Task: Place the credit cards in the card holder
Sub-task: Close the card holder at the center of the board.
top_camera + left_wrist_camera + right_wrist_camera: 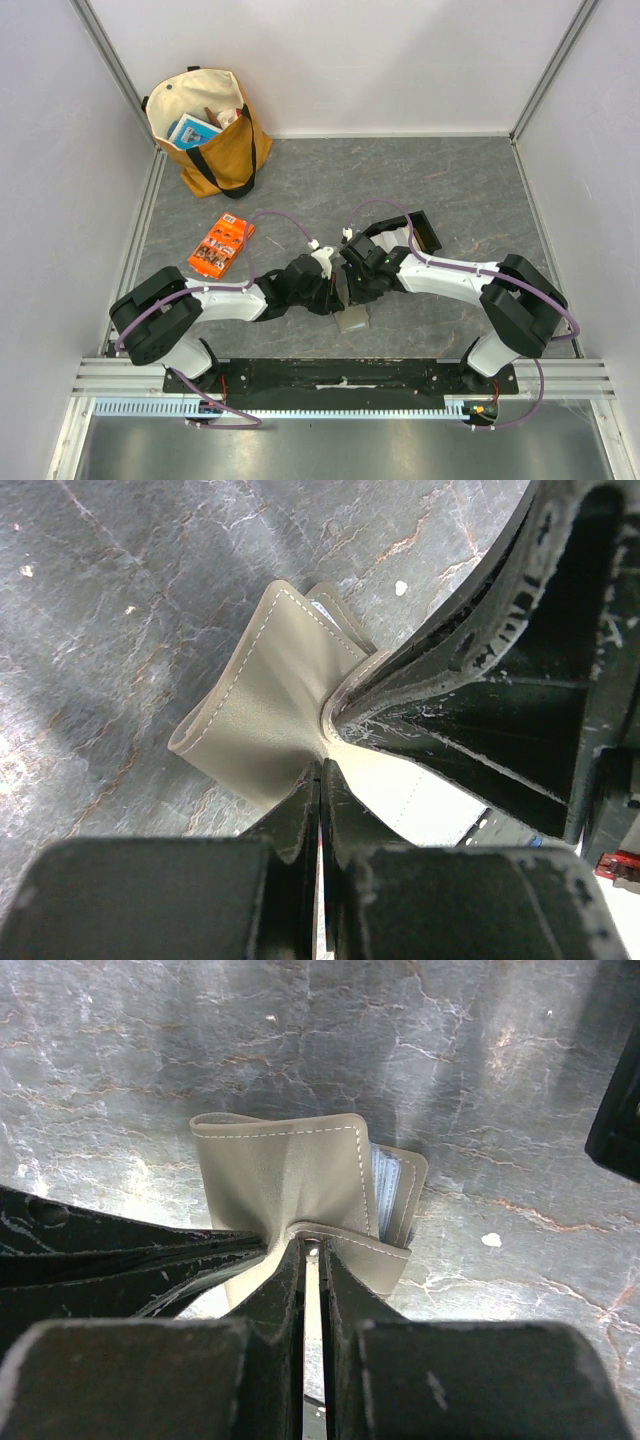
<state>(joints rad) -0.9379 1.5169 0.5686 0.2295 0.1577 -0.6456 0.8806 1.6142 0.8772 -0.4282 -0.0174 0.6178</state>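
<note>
- Item: card holder (280,1175), olive-grey with pale stitching. It is on the table (450,180), nearer the arm bases than the orange packet (220,247) and off toward the right arm's side of it. It is part-folded, and one flap is lifted and creased.
- Item: credit cards (383,1195). Pale blue edges show between the holder's layers on the side away from the orange packet, so they are seated in a pocket. The count is not legible.
- Item: left gripper (320,780). Its fingers are pressed together on a fold of the card holder, on the edge facing the orange packet.
- Item: right gripper (312,1250). Its fingers are closed and pinch a flap of the same holder from the opposite side. The two grippers almost touch.
- Loose cards: none seen near the orange packet or elsewhere on the open table. The ground under the arms is hidden.
- Progress, as judged: insertion looks largely done. What remains is pushing the visible card edges fully in, flattening or closing the holder, and letting go.
- Others: tote bag (215,135), beyond the orange packet toward the back wall. Black tray (422,230), well apart from the packet, past the grippers.
</note>
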